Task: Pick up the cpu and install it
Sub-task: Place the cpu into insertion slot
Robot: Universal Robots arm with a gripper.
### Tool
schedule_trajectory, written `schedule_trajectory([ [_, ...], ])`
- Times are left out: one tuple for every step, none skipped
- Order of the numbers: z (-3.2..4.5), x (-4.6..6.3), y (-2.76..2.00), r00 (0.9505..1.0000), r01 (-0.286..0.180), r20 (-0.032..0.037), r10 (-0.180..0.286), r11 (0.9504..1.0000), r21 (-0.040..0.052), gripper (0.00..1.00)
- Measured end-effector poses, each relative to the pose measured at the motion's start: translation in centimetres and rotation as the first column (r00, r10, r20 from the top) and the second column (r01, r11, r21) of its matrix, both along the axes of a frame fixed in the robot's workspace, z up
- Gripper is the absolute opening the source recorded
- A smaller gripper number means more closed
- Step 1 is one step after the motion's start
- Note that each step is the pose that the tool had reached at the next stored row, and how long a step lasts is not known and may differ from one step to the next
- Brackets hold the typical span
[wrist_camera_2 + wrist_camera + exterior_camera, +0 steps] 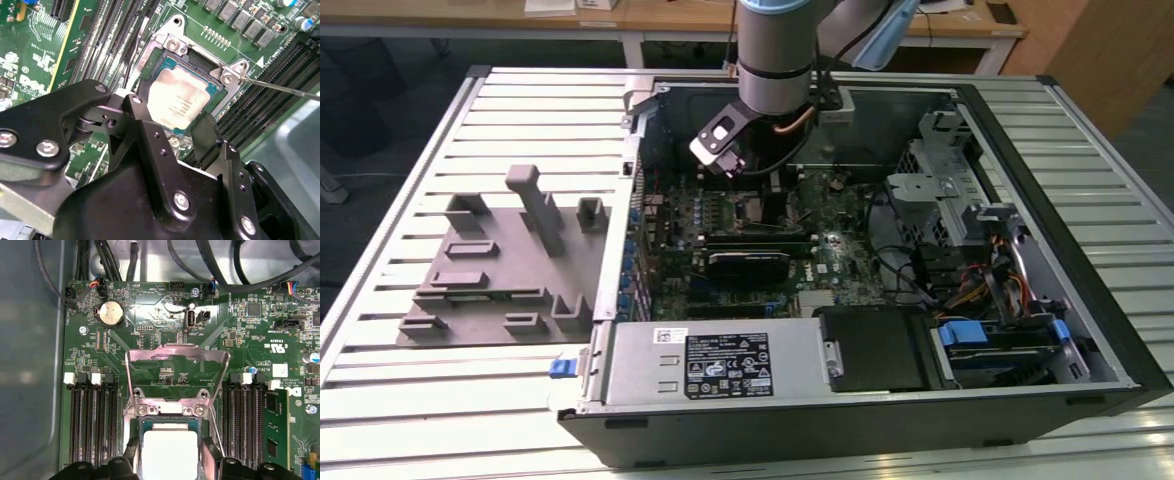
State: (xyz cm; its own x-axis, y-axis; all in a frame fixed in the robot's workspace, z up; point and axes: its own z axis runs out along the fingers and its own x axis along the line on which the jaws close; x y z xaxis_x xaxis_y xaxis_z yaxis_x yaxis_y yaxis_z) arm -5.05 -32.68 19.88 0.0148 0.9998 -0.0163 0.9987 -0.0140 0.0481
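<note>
Surface: slatted metal table (400,380); an open computer case (1094,350) lies on its side on it; wooden desks stand behind.
Cpu: the cpu (180,97) (169,450) lies flat in the socket, silver top up, squarely between the two fingers in both wrist views.
Fingers: black fingers (137,107) are part open astride two opposite edges of the cpu; they are parted by more than its width; they hold nothing yet.
Gripper: the gripper (170,112) (171,451) points down at the board.
Socket: the socket (172,45) frames the chip; its metal rim runs just outside each fingertip.
Load plate: the load plate (175,352) stands raised just beyond the fingertips.
Lever: the thin lever (280,87) angles away past one finger.
Memory slots: black memory slots (92,420) run along both outer sides of the fingers.
Motherboard: green motherboard (150,305) under the fingers; a coin cell (110,314) sits farther beyond the fingertips.
Arm: the arm (774,60) comes down into the case.
Tray: grey fixture tray (494,270) lies on the table outside the case, well apart from the fingers, at the exterior view's left.
</note>
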Motion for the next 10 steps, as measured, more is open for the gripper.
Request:
schedule_trajectory([
  [0.1,0.0,0.0,1.0,0.0,0.0,0.0,1.0,0.0,0.6],
  [0.13,0.0,0.0,1.0,0.0,0.0,0.0,1.0,0.0001,0.6],
  [0.13,0.0,0.0,1.0,0.0,0.0,0.0,1.0,0.0001,0.6],
  [0.13,0.0,0.0,1.0,0.0,0.0001,0.0,1.0,0.0001,0.6],
  [0.13,0.0,0.0,1.0,0.0,0.0001,0.0,1.0,0.0002,0.6],
  [0.13,0.0,0.0,1.0,0.0,0.0001,0.0,1.0,0.0001,0.6],
  [0.14,0.0,0.0,1.0,0.0,0.0001,0.0,1.0,0.0001,0.6],
  [0.14,0.0,0.0,1.0,0.0,0.0001,0.0,1.0,0.0001,0.59],
  [0.14,0.0,0.0,1.0,0.0,0.0,0.0,1.0,0.0001,0.59],
  [0.14,0.0,0.0,1.0,0.0,0.0,0.0,1.0,0.0,0.53],
])
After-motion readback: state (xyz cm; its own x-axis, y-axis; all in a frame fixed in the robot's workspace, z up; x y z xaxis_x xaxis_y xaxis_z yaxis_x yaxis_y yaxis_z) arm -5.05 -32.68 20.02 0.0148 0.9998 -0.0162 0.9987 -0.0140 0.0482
